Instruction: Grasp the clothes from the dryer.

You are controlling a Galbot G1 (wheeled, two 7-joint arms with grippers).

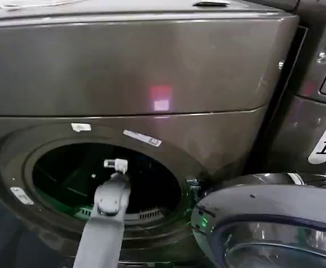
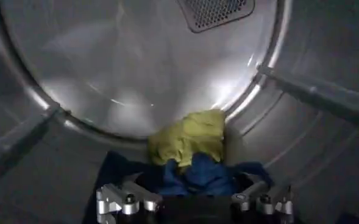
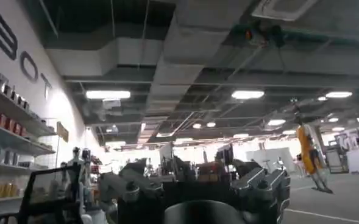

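Note:
The dryer is bronze-grey and its round porthole stands open. My left arm reaches through the porthole, with the left gripper inside the dark drum. In the left wrist view the clothes lie at the bottom of the drum against the back wall. They are a yellow-green piece and a dark navy-blue mass in front of it. The left gripper is open just above the blue fabric, its fingers spread to either side. My right gripper is parked outside, pointing up at a room's ceiling.
The dryer's round glass door is swung open at the lower right. A second machine with a white label stands to the right. Inside the drum, raised paddles run along the wall and a vent grille sits in the back.

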